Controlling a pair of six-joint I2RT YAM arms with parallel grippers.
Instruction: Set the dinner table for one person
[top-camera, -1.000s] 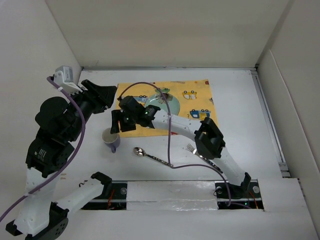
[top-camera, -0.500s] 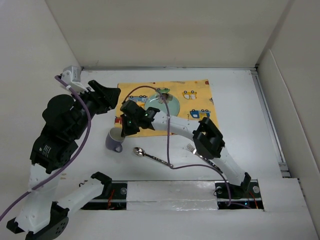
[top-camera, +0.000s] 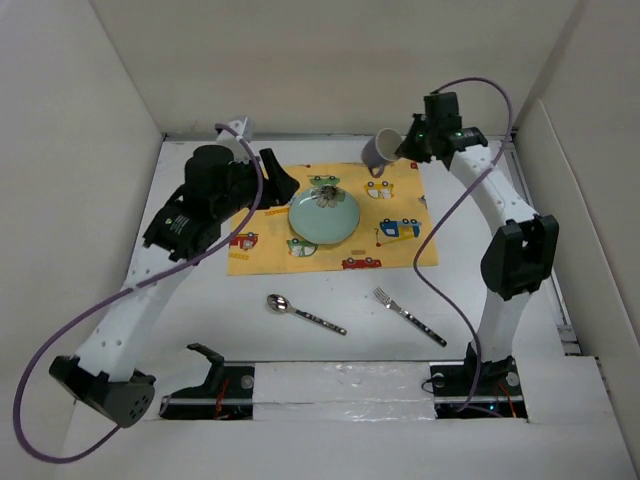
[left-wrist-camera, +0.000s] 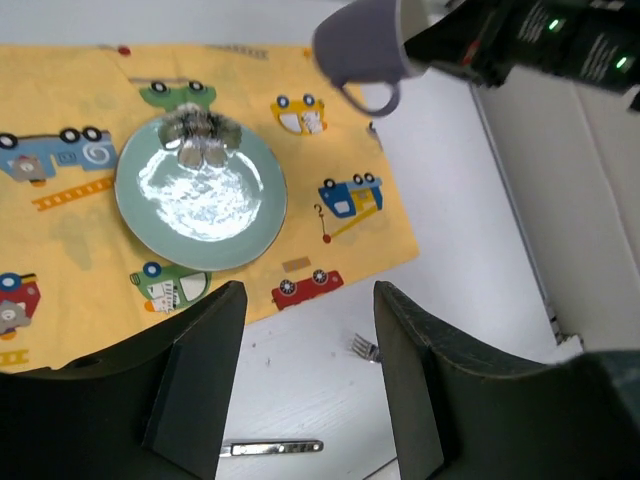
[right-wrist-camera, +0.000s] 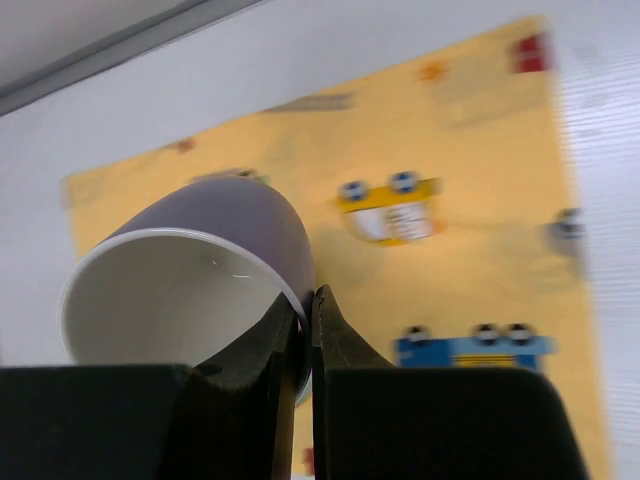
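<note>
While right end effector (right-wrist-camera: 305, 305) grips mug (right-wrist-camera: 200, 270) above dinner table (top-camera: 480, 290), left end effector (left-wrist-camera: 308, 300) gapes.

R claw (right-wrist-camera: 308, 312) pinching purple mug (right-wrist-camera: 240, 210) rim, tilted, above yellow mat (right-wrist-camera: 450, 150).

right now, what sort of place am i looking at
Probably a robot lab test cell, not a home: a white table boxed in by plain white walls, two arms bolted at its near edge, and a mock place setting of mat, plate, spoon and fork.
</note>
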